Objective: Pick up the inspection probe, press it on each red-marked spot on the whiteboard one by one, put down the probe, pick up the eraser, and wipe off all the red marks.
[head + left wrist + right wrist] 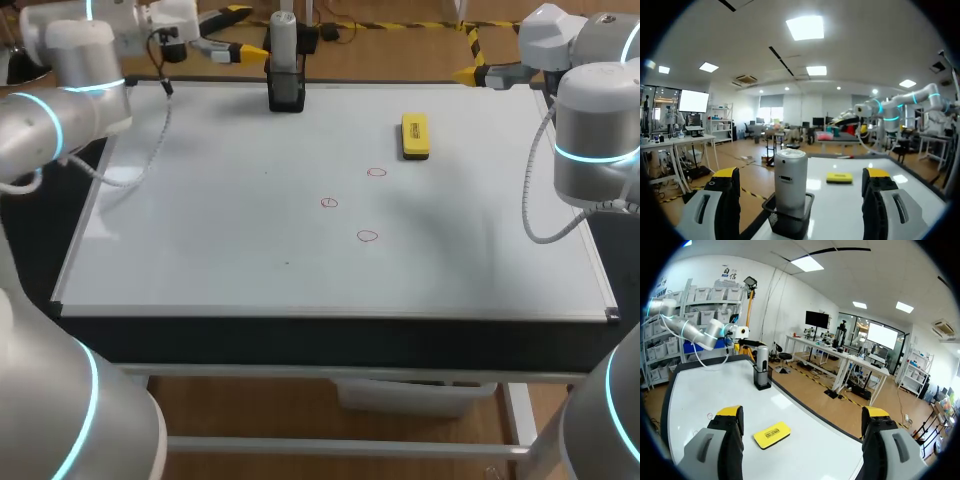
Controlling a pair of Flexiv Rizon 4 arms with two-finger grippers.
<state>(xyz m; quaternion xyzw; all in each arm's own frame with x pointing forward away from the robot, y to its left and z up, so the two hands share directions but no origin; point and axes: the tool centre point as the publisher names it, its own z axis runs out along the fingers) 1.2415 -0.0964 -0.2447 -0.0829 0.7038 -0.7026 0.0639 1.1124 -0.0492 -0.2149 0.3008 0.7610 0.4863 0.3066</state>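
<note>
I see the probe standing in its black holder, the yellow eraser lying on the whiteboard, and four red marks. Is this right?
Not quite. The head view shows three red marks, not four, on the whiteboard. The rest is right.

The whiteboard is plain white in a pale grey frame, and the table edge below it is black. The three marks are thin red outlines. The eraser is bright yellow over a black base. The probe is silver-grey, and its holder is black mesh. The left gripper and right gripper have grey fingers tipped bright yellow. The left arm and right arm are silver-white with glowing cyan rings.
</note>
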